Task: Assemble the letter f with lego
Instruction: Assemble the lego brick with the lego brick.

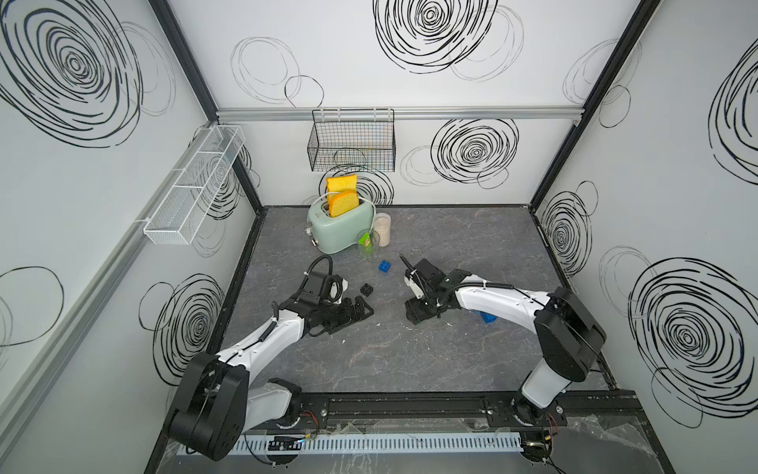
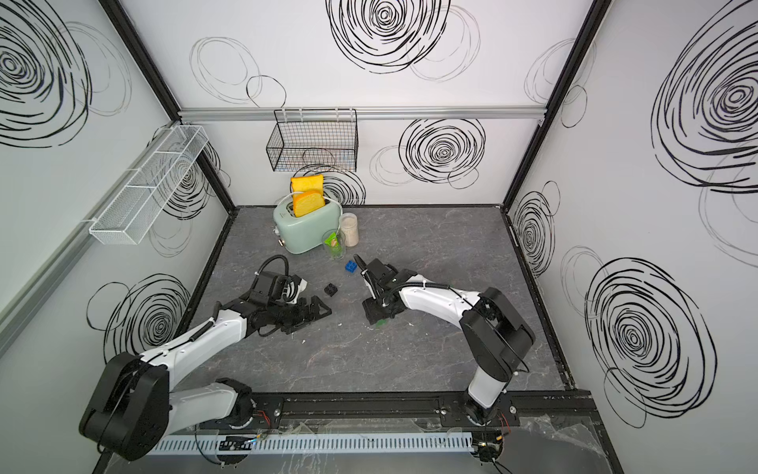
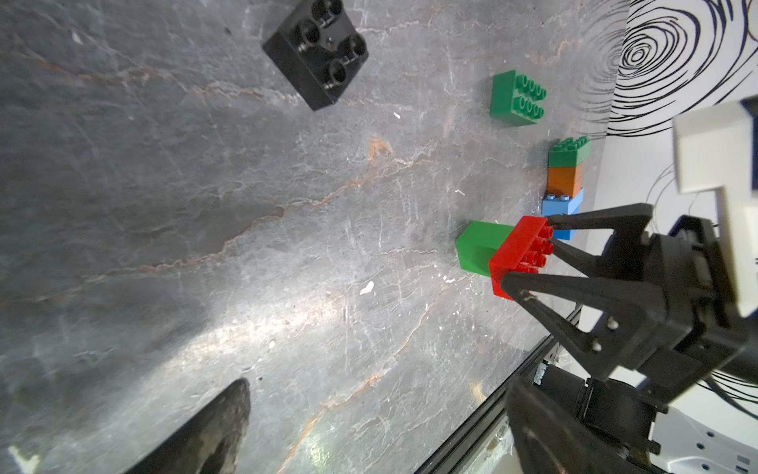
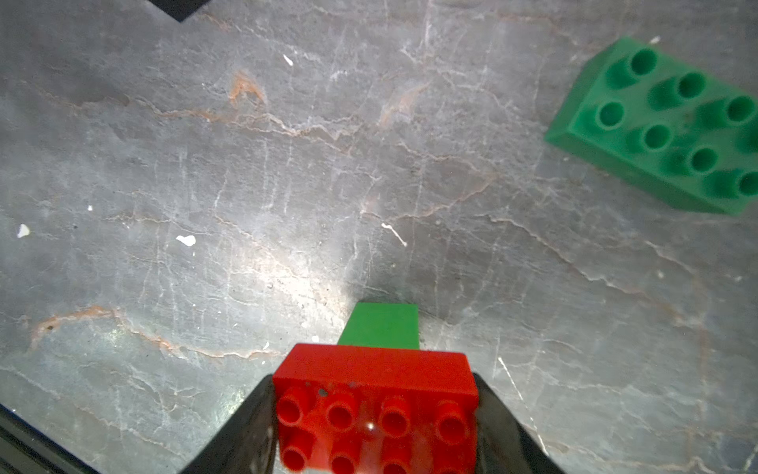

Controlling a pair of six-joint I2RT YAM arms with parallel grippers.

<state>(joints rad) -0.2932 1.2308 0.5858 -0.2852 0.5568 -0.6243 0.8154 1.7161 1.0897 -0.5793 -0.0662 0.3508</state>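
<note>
So far, 4 plastic bricks (image 3: 565, 180), green, orange, light blue, blue, sit joined on the table (image 3: 246, 205). The right gripper (image 3: 527, 252) clamps a red oblong brick (image 4: 375, 385) atop a green brick (image 4: 381, 326); the left gripper (image 1: 356, 308) gapes empty. A black square brick (image 3: 318, 53) and blue brick (image 1: 384, 266) lie loose.

Lego: green bricks (image 3: 517, 98) (image 3: 569, 152) (image 3: 480, 250) 3; red brick (image 4: 373, 369) 1; orange brick (image 3: 565, 180) 1; light blue brick (image 3: 564, 204) 1; black brick (image 3: 316, 53) 1; blue bricks 2; also on desk (image 1: 410, 361): toaster (image 1: 344, 236) 1; toast slices (image 1: 341, 185) (image 1: 344, 204) 2; glass (image 1: 368, 248) 1; jar (image 1: 383, 230) 1; on walls: wire baskets (image 1: 352, 143) (image 1: 192, 193) 2
</note>
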